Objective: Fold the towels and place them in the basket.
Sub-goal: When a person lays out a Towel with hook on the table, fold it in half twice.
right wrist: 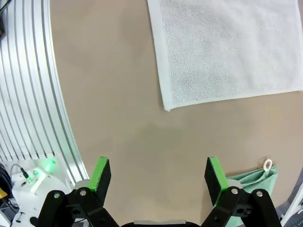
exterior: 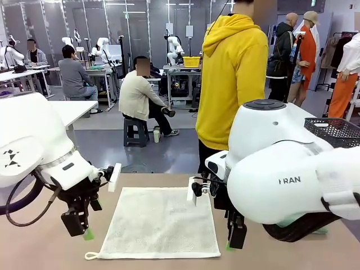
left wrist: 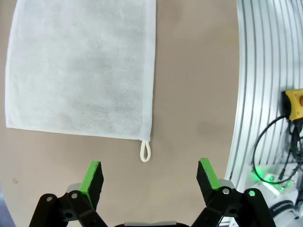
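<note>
table (exterior: 39,253): brown top, lower part of the front view.
cream-white towel (exterior: 163,222): spread flat, lower centre of the front view, between the two grippers; upper left of the left wrist view (left wrist: 80,66), upper right of the right wrist view (right wrist: 232,47).
loop (left wrist: 146,151): white, at one towel corner, lying on the table just beyond the left gripper's pads.
green towel (right wrist: 248,182): one corner with its own white loop, lower right of the right wrist view, apart from the cream-white towel.
basket (exterior: 337,130): dark mesh, right edge of the front view, behind the right arm.
left gripper (exterior: 81,228): jaws spread wide, nothing between them; over bare table left of the cream-white towel.
right gripper (exterior: 235,239): jaws spread wide, nothing held; over bare table right of the cream-white towel.
person (exterior: 233,73): yellow hoodie, standing at the far side.
</note>
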`<control>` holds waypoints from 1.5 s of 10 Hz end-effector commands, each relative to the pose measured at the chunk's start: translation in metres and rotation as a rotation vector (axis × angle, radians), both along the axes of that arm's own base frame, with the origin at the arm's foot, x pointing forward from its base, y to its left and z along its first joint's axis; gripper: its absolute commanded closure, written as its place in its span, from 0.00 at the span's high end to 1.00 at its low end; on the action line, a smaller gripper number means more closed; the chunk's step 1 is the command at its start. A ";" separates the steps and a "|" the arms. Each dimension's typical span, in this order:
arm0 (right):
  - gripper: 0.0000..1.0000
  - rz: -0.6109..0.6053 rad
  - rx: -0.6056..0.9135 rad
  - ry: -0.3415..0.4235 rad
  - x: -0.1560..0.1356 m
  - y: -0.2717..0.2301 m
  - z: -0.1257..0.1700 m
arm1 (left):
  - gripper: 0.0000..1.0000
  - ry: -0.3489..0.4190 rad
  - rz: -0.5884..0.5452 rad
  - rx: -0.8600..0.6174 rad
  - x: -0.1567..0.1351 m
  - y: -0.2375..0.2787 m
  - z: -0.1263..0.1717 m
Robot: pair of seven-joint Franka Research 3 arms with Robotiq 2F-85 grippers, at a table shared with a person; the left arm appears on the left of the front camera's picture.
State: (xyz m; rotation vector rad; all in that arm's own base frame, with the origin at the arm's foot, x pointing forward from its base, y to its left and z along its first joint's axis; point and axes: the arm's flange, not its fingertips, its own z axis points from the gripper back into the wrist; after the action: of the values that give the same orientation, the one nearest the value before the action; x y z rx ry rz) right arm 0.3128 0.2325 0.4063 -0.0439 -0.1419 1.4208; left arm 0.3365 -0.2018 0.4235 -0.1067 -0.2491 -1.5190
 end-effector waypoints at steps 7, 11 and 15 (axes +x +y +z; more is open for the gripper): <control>1.00 0.024 -0.013 0.032 0.007 0.007 -0.013 | 1.00 0.019 0.000 -0.004 0.005 -0.001 -0.011; 1.00 0.069 0.006 0.103 0.023 0.023 -0.063 | 1.00 0.072 0.004 0.044 0.017 -0.004 -0.062; 1.00 0.109 0.053 0.119 0.028 0.029 -0.097 | 1.00 0.125 -0.005 0.048 0.025 -0.003 -0.092</control>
State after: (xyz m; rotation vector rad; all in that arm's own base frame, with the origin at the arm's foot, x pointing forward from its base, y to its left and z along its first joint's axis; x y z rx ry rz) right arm 0.3361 0.2621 0.3164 0.0721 -0.0770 1.5145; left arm 0.3557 -0.2048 0.3378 -0.1433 -0.0872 -1.4958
